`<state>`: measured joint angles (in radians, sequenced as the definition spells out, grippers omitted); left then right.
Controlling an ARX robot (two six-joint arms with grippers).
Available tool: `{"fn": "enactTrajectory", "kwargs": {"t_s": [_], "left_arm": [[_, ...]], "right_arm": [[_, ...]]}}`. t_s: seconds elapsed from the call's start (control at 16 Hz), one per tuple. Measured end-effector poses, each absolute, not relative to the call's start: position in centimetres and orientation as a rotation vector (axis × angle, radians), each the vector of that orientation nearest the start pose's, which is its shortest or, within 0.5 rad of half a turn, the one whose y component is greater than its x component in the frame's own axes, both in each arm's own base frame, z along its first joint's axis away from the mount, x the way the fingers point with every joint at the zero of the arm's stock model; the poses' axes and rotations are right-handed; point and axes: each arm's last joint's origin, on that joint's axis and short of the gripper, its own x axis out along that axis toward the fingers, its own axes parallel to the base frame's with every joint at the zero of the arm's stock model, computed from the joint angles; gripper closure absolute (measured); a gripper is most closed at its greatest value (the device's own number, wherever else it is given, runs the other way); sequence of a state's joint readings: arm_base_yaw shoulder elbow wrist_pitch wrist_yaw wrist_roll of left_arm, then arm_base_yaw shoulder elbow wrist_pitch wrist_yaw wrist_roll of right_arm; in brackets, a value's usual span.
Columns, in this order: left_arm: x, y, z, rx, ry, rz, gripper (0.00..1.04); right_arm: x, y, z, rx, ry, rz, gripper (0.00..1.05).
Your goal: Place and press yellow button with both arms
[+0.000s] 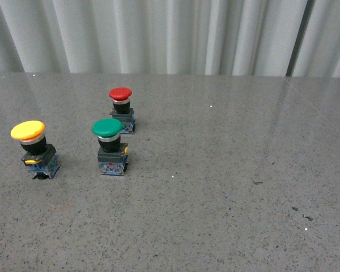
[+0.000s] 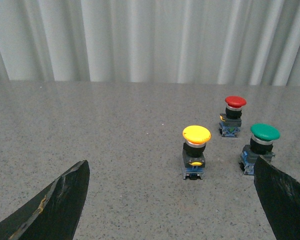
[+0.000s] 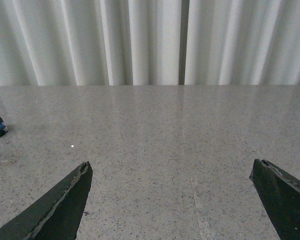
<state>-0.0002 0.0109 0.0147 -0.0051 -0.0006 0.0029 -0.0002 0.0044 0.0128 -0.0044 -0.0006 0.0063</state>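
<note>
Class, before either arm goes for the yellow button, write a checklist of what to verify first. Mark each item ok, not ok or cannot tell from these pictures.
1. Yellow button upright on the table: ok.
2. It stands apart from the green button and red button: ok.
3. Left gripper open and empty: ok.
4. Right gripper open and empty: ok.
5. Yellow button seen by the right wrist camera: not ok, it is outside that view.
6. Grippers' height above the table: cannot tell.
</note>
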Motion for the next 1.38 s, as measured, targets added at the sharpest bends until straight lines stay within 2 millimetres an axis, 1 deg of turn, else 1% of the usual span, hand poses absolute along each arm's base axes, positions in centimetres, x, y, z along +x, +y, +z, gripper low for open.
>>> {"fn": "enactTrajectory", "kwargs": {"t_s": [1.38], "left_arm": [[9.75, 0.00, 16.72, 0.003, 0.001, 0.000, 0.07]], "right_arm": [[9.72, 0.00, 16.71, 0.006, -0.004, 0.000, 0.06]]}}
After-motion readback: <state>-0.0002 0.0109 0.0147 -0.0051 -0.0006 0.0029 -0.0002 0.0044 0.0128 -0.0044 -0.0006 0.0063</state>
